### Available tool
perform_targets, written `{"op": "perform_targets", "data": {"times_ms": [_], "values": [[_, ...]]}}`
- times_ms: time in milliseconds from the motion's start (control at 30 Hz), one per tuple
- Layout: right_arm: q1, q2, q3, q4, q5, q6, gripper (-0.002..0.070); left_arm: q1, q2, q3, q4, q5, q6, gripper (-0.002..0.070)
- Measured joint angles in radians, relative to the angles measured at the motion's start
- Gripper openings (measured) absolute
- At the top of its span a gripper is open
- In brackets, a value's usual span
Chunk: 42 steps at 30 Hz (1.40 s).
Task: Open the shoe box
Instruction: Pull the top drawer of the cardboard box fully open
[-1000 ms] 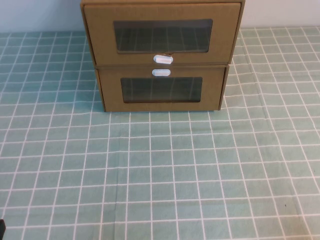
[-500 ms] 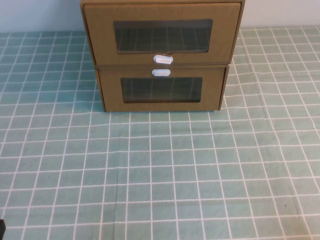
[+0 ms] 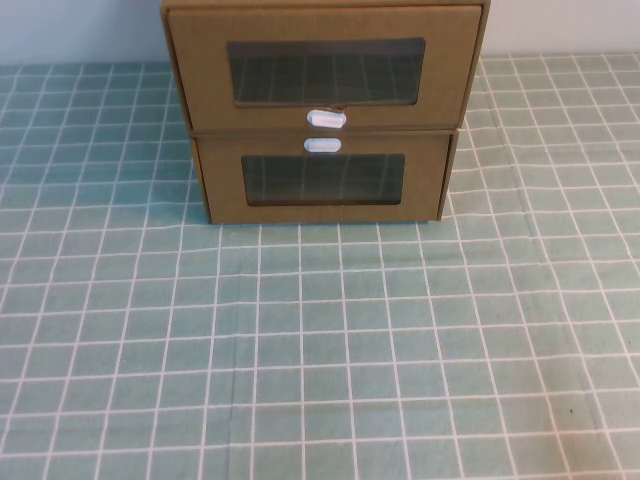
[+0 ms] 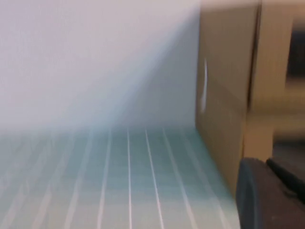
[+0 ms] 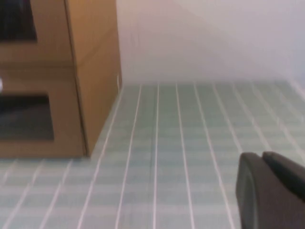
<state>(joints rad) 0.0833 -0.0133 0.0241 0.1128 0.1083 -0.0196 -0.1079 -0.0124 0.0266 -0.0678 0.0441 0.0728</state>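
Two brown cardboard shoe boxes stand stacked at the back of the table. The upper box (image 3: 200, 70) and the lower box (image 3: 220, 180) each have a dark window and a white handle, upper handle (image 3: 326, 118) and lower handle (image 3: 322, 145). Both fronts are closed. Neither arm shows in the high view. My left gripper (image 4: 267, 162) is low over the cloth, well back from the stack's side wall (image 4: 221, 95), its fingers together and holding nothing. My right gripper (image 5: 262, 155) is shut and empty, off the stack's other side (image 5: 95, 71), a few squares away.
A green cloth with a white grid (image 3: 320, 340) covers the table. A pale wall (image 5: 214, 38) rises right behind the boxes.
A small dark piece at the bottom left corner of the high view has gone out of sight. The boxes have not moved.
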Motion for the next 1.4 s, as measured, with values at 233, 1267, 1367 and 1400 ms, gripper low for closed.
{"op": "perform_targets", "data": {"times_ms": [233, 1267, 1367, 1400], "values": [[0.0, 0.0, 0.0, 0.0, -0.442, 0.0, -0.0013, 0.0, 0.0, 0.0, -0.008, -0.46, 0.0, -0.0005], [0.0, 0.568, -1.076, 0.359, -0.143, -0.221, -0.0013, 0.0, 0.291, -0.671, 0.077, -0.617, 0.058, -0.0005], [0.0, 0.712, -1.153, 0.357, 0.068, -0.228, -0.0013, 0.0, 0.374, -0.78, -0.077, -0.354, 0.048, -0.0005], [0.0, 0.755, -1.163, 0.353, 0.111, -0.231, -0.0013, 0.0, 0.403, -0.809, -0.108, -0.271, 0.051, -0.0005]]}}
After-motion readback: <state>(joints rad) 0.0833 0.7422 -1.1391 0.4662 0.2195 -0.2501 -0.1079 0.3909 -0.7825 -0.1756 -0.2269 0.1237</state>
